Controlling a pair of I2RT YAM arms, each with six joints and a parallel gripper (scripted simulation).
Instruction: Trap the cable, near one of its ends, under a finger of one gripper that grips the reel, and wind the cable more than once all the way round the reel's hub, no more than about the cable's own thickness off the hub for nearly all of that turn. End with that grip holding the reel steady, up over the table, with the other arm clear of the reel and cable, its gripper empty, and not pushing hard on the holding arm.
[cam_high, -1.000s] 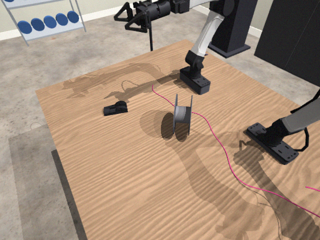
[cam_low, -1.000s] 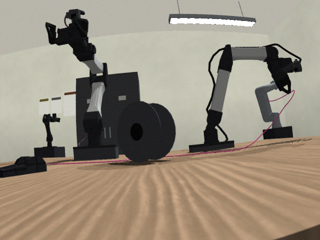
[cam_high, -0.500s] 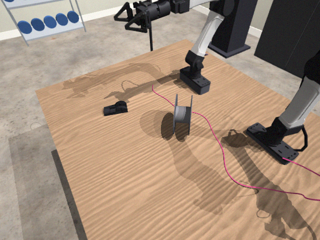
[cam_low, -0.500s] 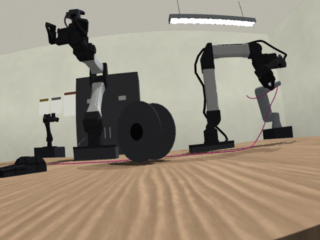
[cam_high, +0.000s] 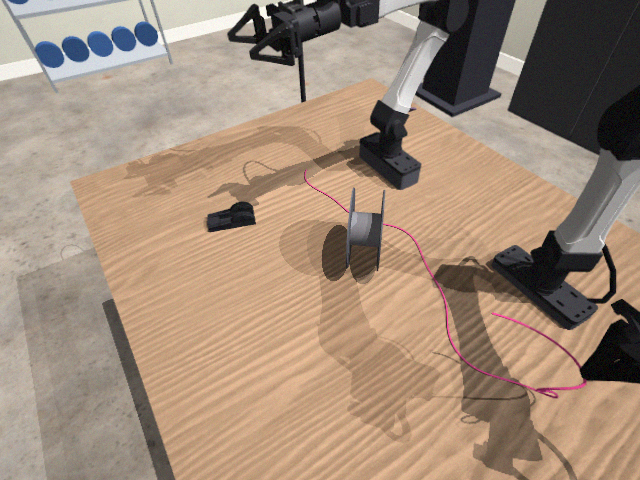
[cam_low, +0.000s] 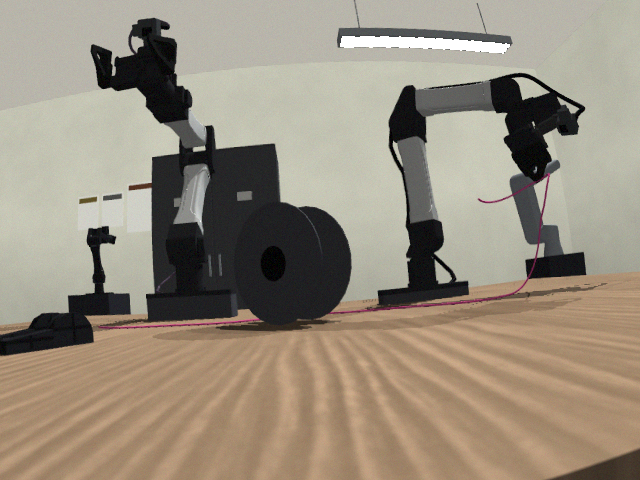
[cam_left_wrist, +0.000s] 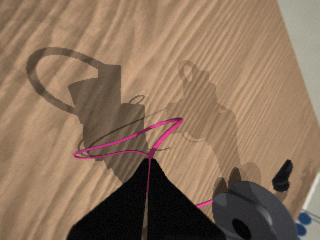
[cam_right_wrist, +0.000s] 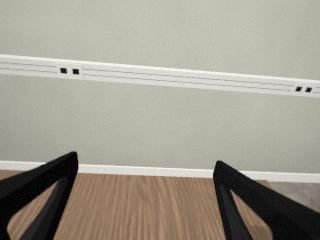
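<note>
Taking the view from above, with the reel at the clock's centre and twelve at the top, my left gripper (cam_high: 584, 373) (cam_low: 540, 178) (cam_left_wrist: 149, 165) is nearest, out at four o'clock. It is raised over the table (cam_high: 258, 310) (cam_low: 320, 392) (cam_left_wrist: 240, 75) (cam_right_wrist: 140, 200), clenched with the pink cable (cam_high: 446, 310) (cam_low: 540, 227) (cam_left_wrist: 130, 136) pinched at its tips. A tail of cable reaches from those tips toward ten o'clock, its end in the air; the longer run drops to the table and curves back to the reel. My left arm's base (cam_high: 509, 258) (cam_low: 392, 297) stands between three and four o'clock.

The reel (cam_high: 365, 227) (cam_low: 279, 222) (cam_left_wrist: 265, 210) stands upright on its flange rims, in neither of my grippers. The cable passes low by it and comes out toward half past ten, where its other end lies on the table. I see no turn round the hub; whether cable and reel touch, I can't tell. A small black object (cam_high: 232, 217) (cam_low: 51, 333) (cam_left_wrist: 281, 177) sits at nine o'clock.

Farther off, my right arm's base (cam_high: 379, 157) (cam_low: 191, 307) is near one o'clock, and my right gripper (cam_high: 240, 47) (cam_low: 122, 42) (cam_right_wrist: 147, 163) hangs high toward eleven, spread wide and empty. Farthest, at ten, is a rack (cam_high: 43, 76) with blue discs.

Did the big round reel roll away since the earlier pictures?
No. The reel stands on its rims in the same spot, measured against the black clamp-like thing in the top view.
</note>
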